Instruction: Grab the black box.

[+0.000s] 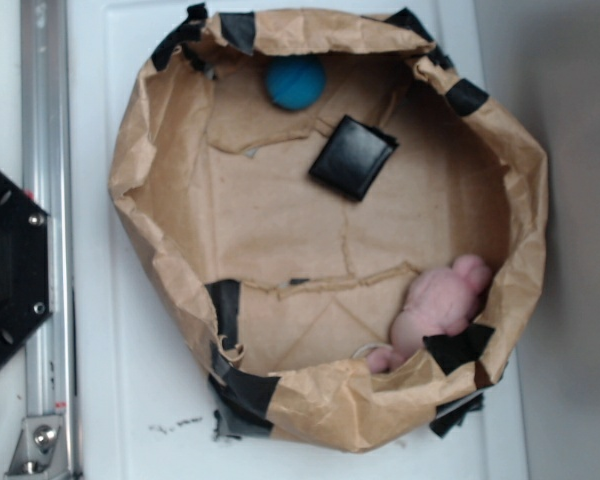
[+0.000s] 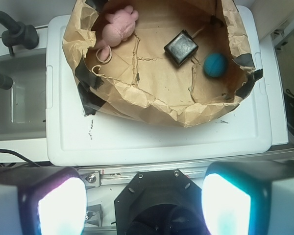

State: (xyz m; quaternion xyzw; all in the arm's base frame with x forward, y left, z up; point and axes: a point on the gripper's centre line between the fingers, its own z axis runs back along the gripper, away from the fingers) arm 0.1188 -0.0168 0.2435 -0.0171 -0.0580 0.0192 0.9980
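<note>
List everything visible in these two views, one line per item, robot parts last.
black box: one, glossy black, on the paper floor beside the ball
blue ball: one, blue, near the bin's wall
pink plush toy: one, pink, against the wall opposite the ball
brown paper bin: one, brown with black tape patches, on the white tray
white tray: one, white, under the bin
metal rail: one, silver, beside the tray
sink basin: one, grey-white, next to the tray
black hexagonal plate: one, black, at the robot's base
gripper: one, two pale fingers apart, away from the bin
</note>
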